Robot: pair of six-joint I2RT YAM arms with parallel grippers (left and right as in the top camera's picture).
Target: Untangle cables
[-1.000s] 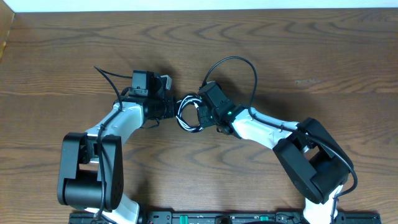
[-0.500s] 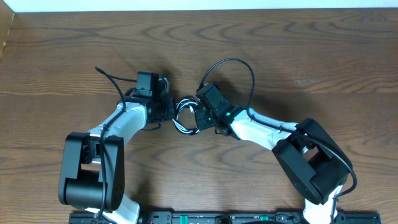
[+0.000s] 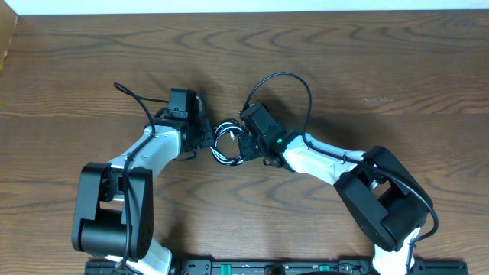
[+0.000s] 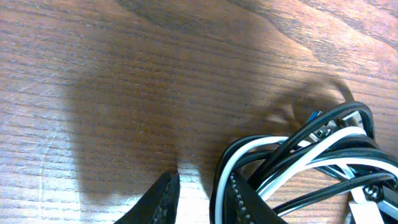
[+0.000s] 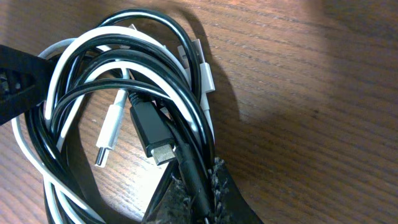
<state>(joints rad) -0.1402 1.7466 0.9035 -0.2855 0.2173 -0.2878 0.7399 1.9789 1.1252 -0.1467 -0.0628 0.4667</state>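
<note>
The black and white cables (image 3: 226, 142) lie coiled together in a small bundle on the wooden table between my two grippers. My left gripper (image 3: 206, 136) sits at the bundle's left edge. In the left wrist view the left gripper (image 4: 201, 178) stands a little open, bare wood showing in the gap, and a loop of the white cable (image 4: 323, 165) and black cable (image 4: 348, 112) runs against its right finger (image 4: 245, 202). My right gripper (image 5: 196, 175) is shut on a strand of the black cable (image 5: 163, 25). The black plug (image 5: 149, 134) and white plug (image 5: 107, 138) lie inside the coil.
The left arm's own thick black wire (image 3: 130, 95) sticks out to the far left. The right arm's wire (image 3: 294, 80) arcs behind its wrist. The table's far edge (image 3: 244, 9) runs along the top. Both arm bases stand at the near edge.
My left gripper's jaws have parted from shut. The right gripper and the bundle have shifted slightly left towards it, with the grip on the black cable unchanged.
</note>
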